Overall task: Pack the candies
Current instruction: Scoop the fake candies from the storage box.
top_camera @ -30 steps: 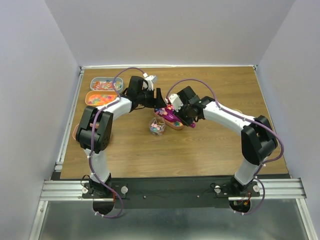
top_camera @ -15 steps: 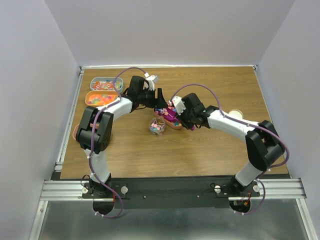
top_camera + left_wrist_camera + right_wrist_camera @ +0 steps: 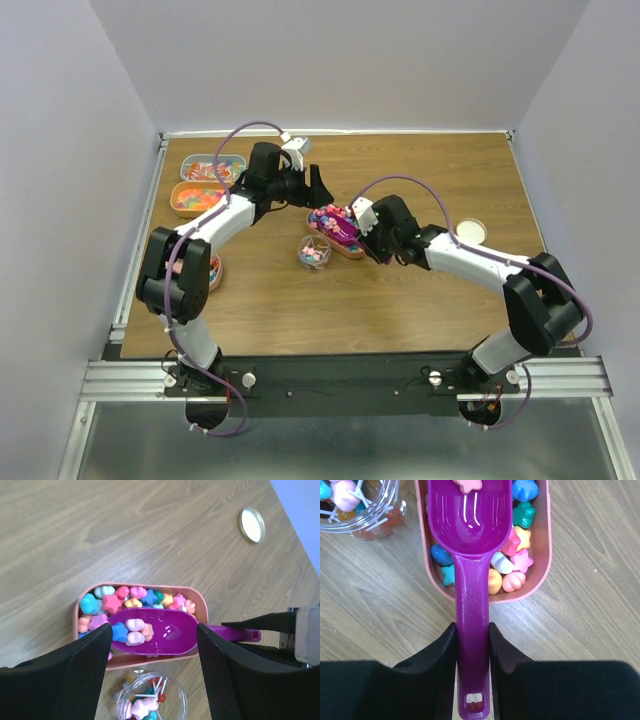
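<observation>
Over the pink tray [image 3: 546, 540] | right hand [image 3: 471, 632] pinching scoop [image 3: 470, 525] with candies [image 3: 133, 630] | left hand [image 3: 152, 632] spread

Scoop [image 3: 165, 630] over tray [image 3: 170, 586], jar [image 3: 182, 700] beside; bare table [image 3: 150, 530] beyond.

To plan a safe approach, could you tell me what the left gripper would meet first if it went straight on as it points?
Most likely the bare table beyond the pink tray of candies, as the open left gripper points out over the magenta scoop; depth is unclear.
</observation>
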You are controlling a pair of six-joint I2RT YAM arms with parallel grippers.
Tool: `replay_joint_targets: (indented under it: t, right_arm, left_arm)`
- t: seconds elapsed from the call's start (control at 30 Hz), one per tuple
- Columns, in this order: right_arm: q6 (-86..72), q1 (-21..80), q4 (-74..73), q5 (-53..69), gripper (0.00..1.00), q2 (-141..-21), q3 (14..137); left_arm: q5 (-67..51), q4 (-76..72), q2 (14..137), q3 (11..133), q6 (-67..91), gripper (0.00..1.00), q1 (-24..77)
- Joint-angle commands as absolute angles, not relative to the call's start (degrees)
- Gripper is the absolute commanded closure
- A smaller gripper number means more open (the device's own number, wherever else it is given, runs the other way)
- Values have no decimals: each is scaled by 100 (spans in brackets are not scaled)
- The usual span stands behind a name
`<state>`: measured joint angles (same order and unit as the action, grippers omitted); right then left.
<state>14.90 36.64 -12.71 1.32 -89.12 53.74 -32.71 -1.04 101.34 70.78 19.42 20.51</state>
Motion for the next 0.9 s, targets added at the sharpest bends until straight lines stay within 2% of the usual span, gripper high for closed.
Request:
replay_joint_targets:
  t: [0.0,0.4,0.87]
  right_arm:
    - [1424,3621,-932,176,99,-8482,5168]
    - [1397,3621,-870,246,99,-7963,4966]
    - [1327,3621,-448,501,99,-7506,4623]
  left_arm:
    - [-2498,-18,9397,6961,1539,24,1925]
    - [-459,255,7938,6531,730,23,1846]
    - [659,167,6996,5660,492,23,1819]
